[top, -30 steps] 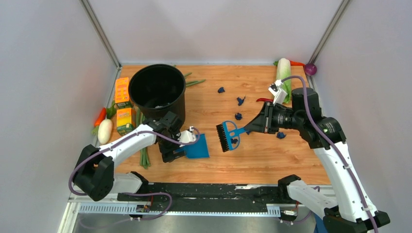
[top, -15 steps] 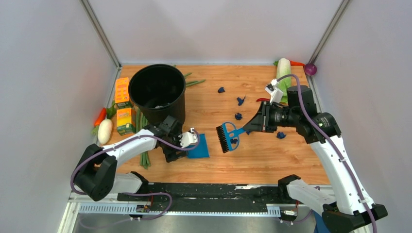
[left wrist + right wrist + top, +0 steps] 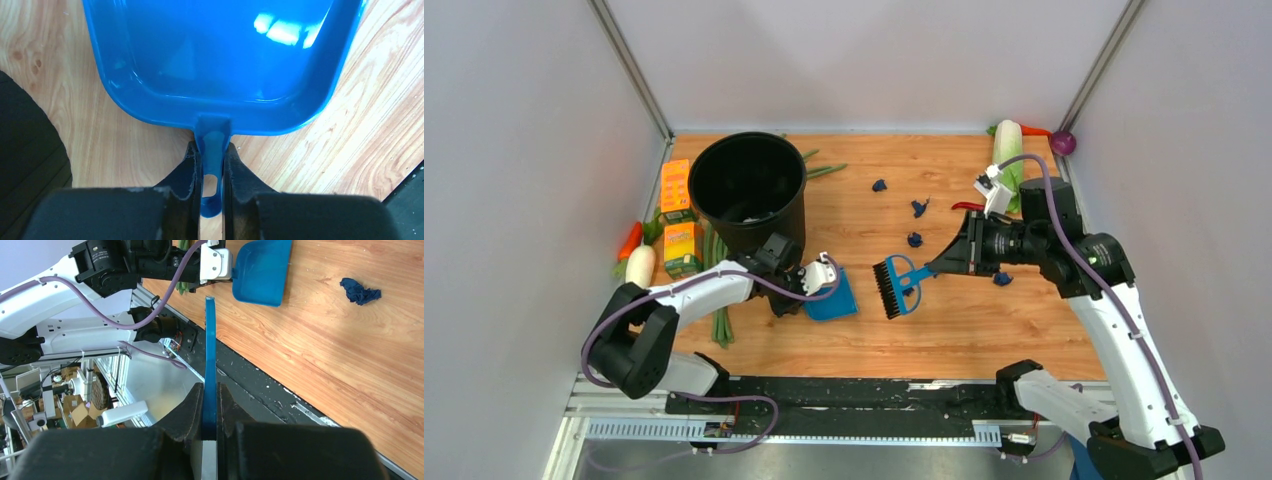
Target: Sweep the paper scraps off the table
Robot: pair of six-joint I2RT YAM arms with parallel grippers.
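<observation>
Several dark navy paper scraps lie on the table: one far back, two nearer the middle, one under the right arm. The right wrist view shows one scrap. My left gripper is shut on the short handle of the light blue dustpan, which lies flat left of centre. My right gripper is shut on the handle of the blue brush. The brush's black bristles hang just right of the dustpan.
A black bucket stands behind the left arm. Orange cartons, green beans and a white radish lie at the left edge. A cabbage, a red chili and a purple ball sit back right. A black rail runs along the near edge.
My left gripper has gone from wide open to shut on the dustpan handle, and its arm has moved out and down a little. The right arm and brush have barely shifted.
</observation>
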